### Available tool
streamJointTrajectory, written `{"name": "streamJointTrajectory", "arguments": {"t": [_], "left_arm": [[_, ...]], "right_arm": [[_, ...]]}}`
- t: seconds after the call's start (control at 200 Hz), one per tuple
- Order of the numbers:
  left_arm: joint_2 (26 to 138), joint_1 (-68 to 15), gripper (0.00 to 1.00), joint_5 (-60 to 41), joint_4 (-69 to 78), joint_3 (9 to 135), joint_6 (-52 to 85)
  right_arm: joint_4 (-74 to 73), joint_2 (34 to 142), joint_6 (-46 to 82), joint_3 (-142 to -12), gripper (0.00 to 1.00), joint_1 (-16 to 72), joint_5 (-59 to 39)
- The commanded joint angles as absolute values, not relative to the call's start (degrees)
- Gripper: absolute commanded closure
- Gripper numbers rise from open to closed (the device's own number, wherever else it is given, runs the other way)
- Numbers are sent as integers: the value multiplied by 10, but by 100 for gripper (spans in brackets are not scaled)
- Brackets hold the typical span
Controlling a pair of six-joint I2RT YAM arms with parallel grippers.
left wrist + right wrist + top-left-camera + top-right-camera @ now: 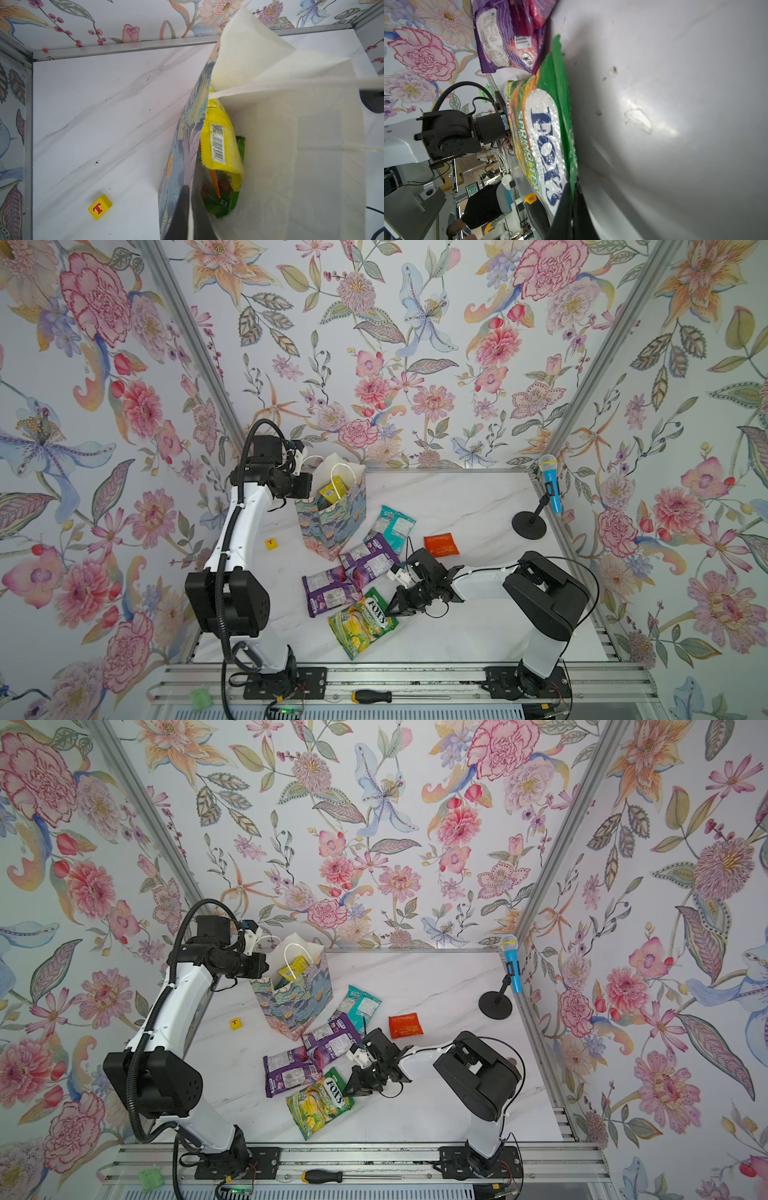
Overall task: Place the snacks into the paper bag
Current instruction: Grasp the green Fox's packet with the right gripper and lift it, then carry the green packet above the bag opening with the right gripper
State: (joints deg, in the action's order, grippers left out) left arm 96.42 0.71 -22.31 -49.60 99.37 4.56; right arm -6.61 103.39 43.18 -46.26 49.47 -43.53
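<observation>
Left tool is clamped narrow on the wall of the bag, holding its mouth open; a yellow pouch sits inside. On the desk, purple pouches lie just beside the bag's foot, with a teal pouch and an orange packet further right of it. Right tool, in front of the bag, is pinched shut on the edge of the green pouch. Step judged: pick-up. Next: lift clear and carry it over the bag's mouth.
</observation>
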Motion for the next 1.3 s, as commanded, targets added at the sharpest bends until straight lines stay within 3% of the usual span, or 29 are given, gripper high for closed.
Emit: {"name": "streamJointTrajectory", "arguments": {"t": [0.0, 0.265, 0.595, 0.886, 1.296], "left_arm": [[943, 1, 96, -233, -488, 986, 50], [943, 1, 96, -233, -488, 986, 51], [945, 1, 96, -234, -489, 987, 50], [945, 2, 96, -236, -488, 986, 50], [940, 2, 96, -235, -488, 987, 49]], "right_arm": [[-16, 980, 407, -500, 100, 495, -435], [89, 871, 373, -596, 100, 477, -412], [141, 826, 358, -741, 100, 428, -392], [140, 853, 316, -884, 100, 402, -244], [159, 1001, 266, -1129, 100, 382, -167]]}}
